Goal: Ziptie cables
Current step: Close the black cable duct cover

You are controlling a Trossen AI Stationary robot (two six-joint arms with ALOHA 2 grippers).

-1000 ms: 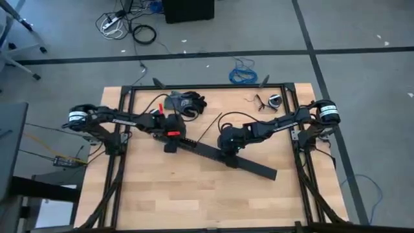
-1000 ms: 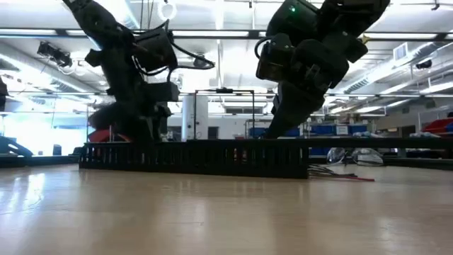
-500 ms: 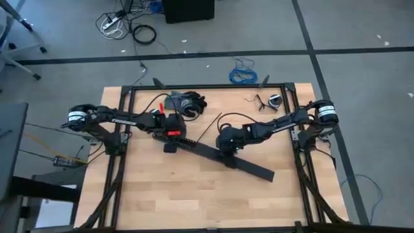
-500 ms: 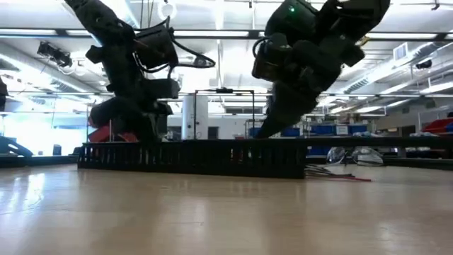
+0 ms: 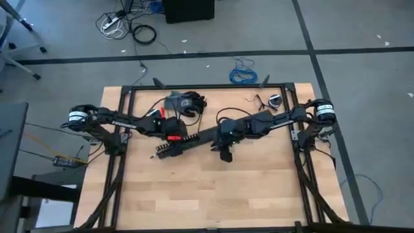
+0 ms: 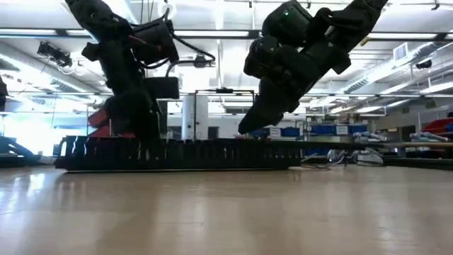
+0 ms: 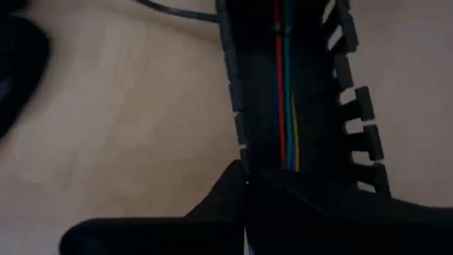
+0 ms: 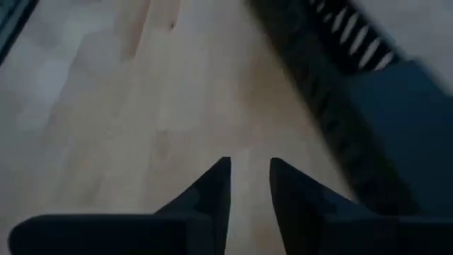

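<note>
Jaws, left gripper (image 5: 169, 134): clenched on the duct (image 5: 187, 144). On my left wrist feed its fingers (image 7: 216, 205) stand almost together, and the duct's slotted side wall runs straight in between them.

Jaws, right gripper (image 8: 250, 177): released, a narrow gap between the two fingers (image 8: 212, 191), nothing in it. I see bare wood of the table (image 8: 141, 106) below, and the duct passes just beside this gripper without entering the gap.

Item 1, duct: long black channel with comb-like slotted walls. It lies flat on the table, slanting across the middle. One end is near the left gripper, and the other runs under the right arm. On the low feed it reads as a dark toothed bar (image 6: 177, 152), with the left gripper (image 6: 148, 134) down on it and the right gripper (image 6: 248, 127) hanging above its far end.

Item 2, cables (image 7: 287, 92): thin red, blue-green and yellow strands lying side by side along the floor of the duct, between its walls. They run up to the left gripper's fingers. From overhead I cannot make them out.

Item 3, dark bundle (image 5: 187, 102): at the table's far edge, behind the left gripper and apart from the duct. I cannot tell what it is.

Item 4, blue coil (image 5: 244, 73): on the floor beyond the table.
</note>
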